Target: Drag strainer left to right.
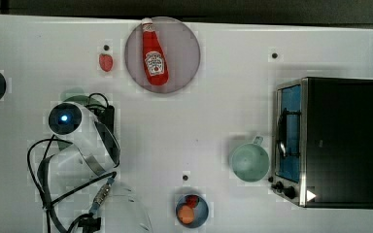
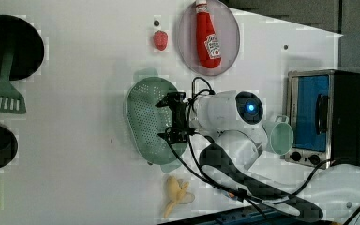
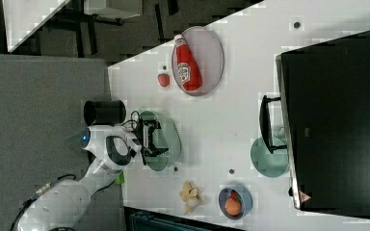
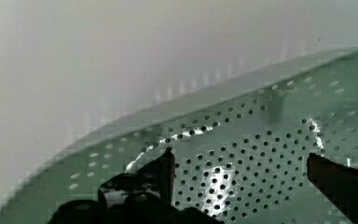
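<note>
The strainer is a pale mint-green oval colander with rows of small holes, lying on the white table towards the left view's left of centre. My gripper hangs over its bowl, open, fingers spread wide across the oval. In the wrist view the two dark fingertips stand far apart in front of the perforated wall of the strainer, with nothing between them. From the right view the gripper sits over the strainer. The arm covers most of the strainer in the top view.
A ketchup bottle lies on a grey plate, with a strawberry beside it. A mint mug stands next to the toaster oven. A bowl of fruit, a banana, and a black pan with spatula are nearby.
</note>
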Available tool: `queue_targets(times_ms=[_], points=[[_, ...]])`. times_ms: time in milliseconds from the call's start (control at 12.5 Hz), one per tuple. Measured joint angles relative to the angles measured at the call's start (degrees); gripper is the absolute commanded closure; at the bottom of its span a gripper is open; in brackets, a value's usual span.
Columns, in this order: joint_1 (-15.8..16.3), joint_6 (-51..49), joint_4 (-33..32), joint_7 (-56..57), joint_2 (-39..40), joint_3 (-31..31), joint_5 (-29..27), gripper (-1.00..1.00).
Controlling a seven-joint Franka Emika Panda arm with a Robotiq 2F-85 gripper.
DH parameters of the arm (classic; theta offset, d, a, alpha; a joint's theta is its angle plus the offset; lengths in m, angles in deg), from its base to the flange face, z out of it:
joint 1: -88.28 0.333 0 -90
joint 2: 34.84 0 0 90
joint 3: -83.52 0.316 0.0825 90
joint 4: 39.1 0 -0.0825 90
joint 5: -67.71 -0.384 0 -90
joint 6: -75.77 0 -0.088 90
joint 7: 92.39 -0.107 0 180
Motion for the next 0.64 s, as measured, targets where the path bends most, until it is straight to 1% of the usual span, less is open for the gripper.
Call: queue_targets(times_ms=[160, 400, 640], points=[[0.71, 0.34, 0.45, -0.17, 0.59, -0.70, 2.36, -1.00], [1.55, -0.28, -0.22, -0.17, -0.39, -1.57, 1.92, -1.00], [1.38, -1.20, -4.03, 0.22, -2.66, -2.22, 0.87, -1.00]])
